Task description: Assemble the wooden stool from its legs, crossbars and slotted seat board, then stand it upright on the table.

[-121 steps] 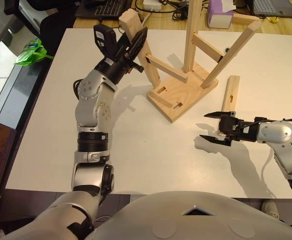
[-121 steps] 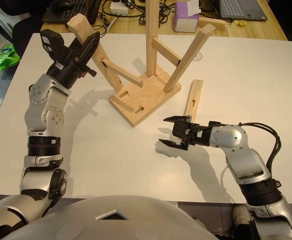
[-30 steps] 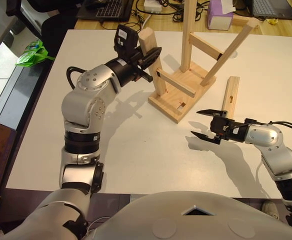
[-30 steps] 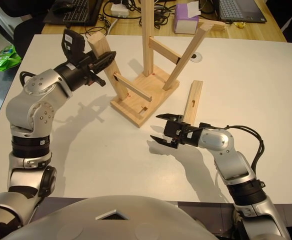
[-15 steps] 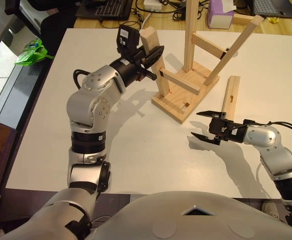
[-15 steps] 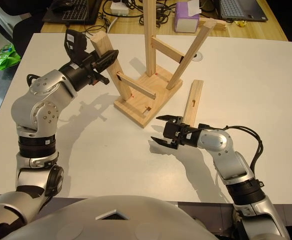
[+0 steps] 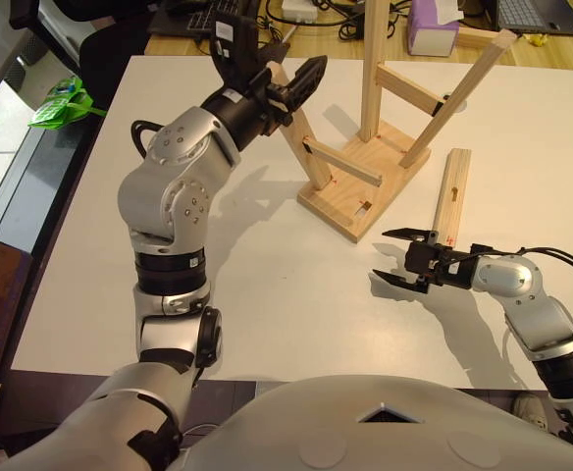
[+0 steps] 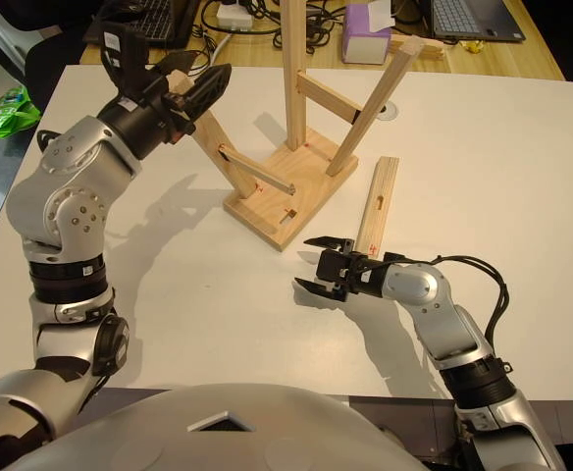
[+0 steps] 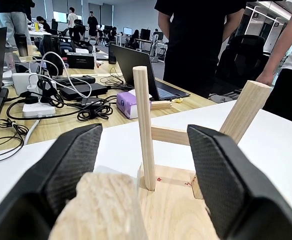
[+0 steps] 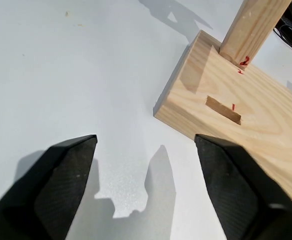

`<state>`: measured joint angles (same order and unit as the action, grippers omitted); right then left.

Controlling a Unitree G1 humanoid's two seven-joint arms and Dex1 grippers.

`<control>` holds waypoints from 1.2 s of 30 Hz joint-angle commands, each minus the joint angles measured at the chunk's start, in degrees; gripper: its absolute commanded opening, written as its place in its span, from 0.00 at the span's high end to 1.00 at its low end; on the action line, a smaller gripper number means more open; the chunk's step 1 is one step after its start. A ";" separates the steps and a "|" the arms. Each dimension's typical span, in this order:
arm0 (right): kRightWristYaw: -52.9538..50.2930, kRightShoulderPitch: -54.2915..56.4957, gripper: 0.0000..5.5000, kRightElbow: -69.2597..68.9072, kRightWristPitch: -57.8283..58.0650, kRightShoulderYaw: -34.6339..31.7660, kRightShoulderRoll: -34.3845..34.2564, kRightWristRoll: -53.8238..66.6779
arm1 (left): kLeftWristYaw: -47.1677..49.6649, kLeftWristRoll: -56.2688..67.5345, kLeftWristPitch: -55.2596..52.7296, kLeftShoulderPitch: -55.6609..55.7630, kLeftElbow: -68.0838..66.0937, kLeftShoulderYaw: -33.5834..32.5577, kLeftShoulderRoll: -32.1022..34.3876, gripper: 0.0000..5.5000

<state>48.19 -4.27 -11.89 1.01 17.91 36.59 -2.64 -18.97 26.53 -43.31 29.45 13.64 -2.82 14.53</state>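
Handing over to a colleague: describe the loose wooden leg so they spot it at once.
On the white table, look to the robot's right of the half-built wooden stool standing seat-down. A pale wooden leg lies flat there, close by the open right gripper. Unlike the other legs it is joined to nothing and shows a small slot in its upper face.

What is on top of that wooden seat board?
Three legs with two crossbars rise from the seat board; one slot is empty. The places where they meet the board are visible.
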 commanded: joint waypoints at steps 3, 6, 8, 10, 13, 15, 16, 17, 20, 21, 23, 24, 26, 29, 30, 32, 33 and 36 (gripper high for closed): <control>-0.06 0.94 0.34 0.71 -0.79 0.16 0.09 -0.81 | 0.67 -1.96 5.12 3.56 4.31 -1.32 1.43 0.43; 0.32 0.82 0.34 0.18 -0.45 -0.42 0.91 -0.66 | 3.75 -1.37 8.81 7.69 5.48 -6.04 1.15 0.43; 0.72 1.14 0.34 -0.05 -0.25 -1.09 1.63 -0.39 | 7.47 -2.03 12.81 9.38 2.11 -12.29 2.26 0.43; 0.90 1.33 0.34 -0.24 -0.19 -1.36 1.96 -0.33 | 10.89 -4.79 17.90 8.44 -5.35 -18.25 4.99 0.43; 1.20 1.17 0.34 -1.47 0.17 -1.41 2.15 -0.34 | 15.16 -10.18 27.51 5.91 -28.39 -23.28 9.16 0.43; 1.60 1.61 0.34 -2.20 0.61 -1.35 2.17 -0.11 | 14.98 -14.06 32.76 5.91 -47.30 -21.60 10.99 0.43; 1.90 2.01 0.34 -2.28 0.65 -1.27 2.23 -0.02 | 12.42 -16.26 34.17 6.13 -55.11 -18.69 11.10 0.43; 2.23 2.39 0.34 -2.25 0.57 -1.19 2.34 0.02 | 9.07 -17.85 34.53 6.03 -59.64 -15.79 10.62 0.43; 3.62 1.74 0.34 -4.18 1.65 -2.44 4.33 0.80 | -2.54 -24.58 36.85 3.59 -65.25 -4.33 8.51 0.43; 4.34 0.63 0.34 -5.93 2.79 -3.44 5.55 1.55 | -5.55 -26.79 38.19 2.53 -66.07 -0.96 8.06 0.43; 5.67 -0.95 0.34 -9.41 5.11 -5.16 7.55 3.25 | -10.22 -29.28 40.23 -0.17 -65.59 3.55 7.73 0.43; 6.13 -1.39 0.34 -10.97 6.21 -5.89 8.22 4.07 | -12.11 -29.99 40.86 -1.63 -64.56 5.20 7.73 0.43; 6.65 -1.73 0.34 -14.07 8.58 -7.41 9.23 5.87 | -15.97 -30.97 41.03 -5.49 -60.07 8.46 7.97 0.43; 6.95 -1.65 0.34 -15.77 10.80 -9.52 10.17 7.68 | -19.55 -30.42 40.34 -10.74 -51.62 11.39 7.71 0.43; 6.95 -1.85 0.34 -15.23 10.93 -10.25 10.71 7.77 | -19.97 -30.10 40.05 -11.98 -48.84 12.07 7.21 0.43; 7.07 -3.00 0.34 -13.63 10.77 -11.90 12.15 7.72 | -19.96 -29.19 38.66 -14.23 -42.93 13.21 5.48 0.43; 7.16 -4.06 0.34 -13.07 10.59 -12.79 12.90 7.65 | -19.31 -28.55 37.54 -15.19 -40.08 13.47 4.34 0.43; 7.67 -7.98 0.34 -12.30 10.40 -15.31 15.16 7.83 | -16.68 -27.28 34.60 -17.59 -32.76 14.23 0.70 0.43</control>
<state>55.43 -10.32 -24.51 11.38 4.54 49.93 5.24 -36.73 -0.49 -5.98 13.99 -22.10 9.81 17.10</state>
